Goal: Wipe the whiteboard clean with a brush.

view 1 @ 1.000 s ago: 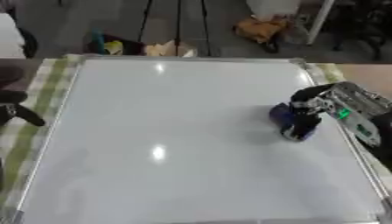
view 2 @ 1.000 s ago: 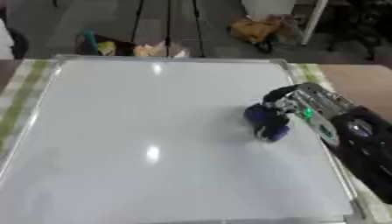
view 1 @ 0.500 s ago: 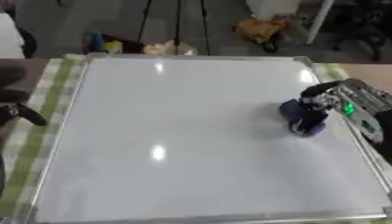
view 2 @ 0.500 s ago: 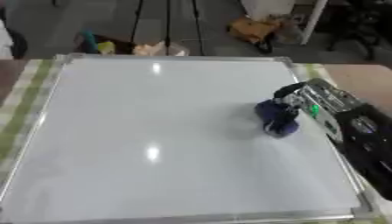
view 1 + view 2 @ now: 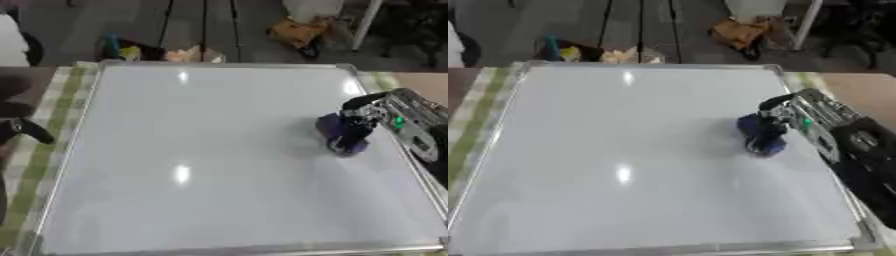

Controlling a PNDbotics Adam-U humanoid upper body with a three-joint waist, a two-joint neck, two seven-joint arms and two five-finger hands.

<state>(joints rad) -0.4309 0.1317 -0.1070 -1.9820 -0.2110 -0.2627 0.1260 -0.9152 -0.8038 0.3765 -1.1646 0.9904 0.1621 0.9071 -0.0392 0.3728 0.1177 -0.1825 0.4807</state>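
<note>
A large whiteboard [image 5: 201, 150] with a silver frame lies flat before me and looks blank. My right hand [image 5: 366, 118] comes in from the right and is shut on a blue brush [image 5: 341, 134], which presses on the board near its right edge. At the left border, off the board, a dark part of my left hand [image 5: 24, 129] shows beside the frame; its fingers are not clear.
A green checked cloth [image 5: 52, 125] lies under the board along its left and right sides. Beyond the far edge the floor holds tripod legs [image 5: 203, 25], a brown bag [image 5: 297, 31] and small coloured items [image 5: 122, 50].
My right hand has slid the blue brush slightly toward the board's right edge and a little farther from me. The board has also shifted a bit.
</note>
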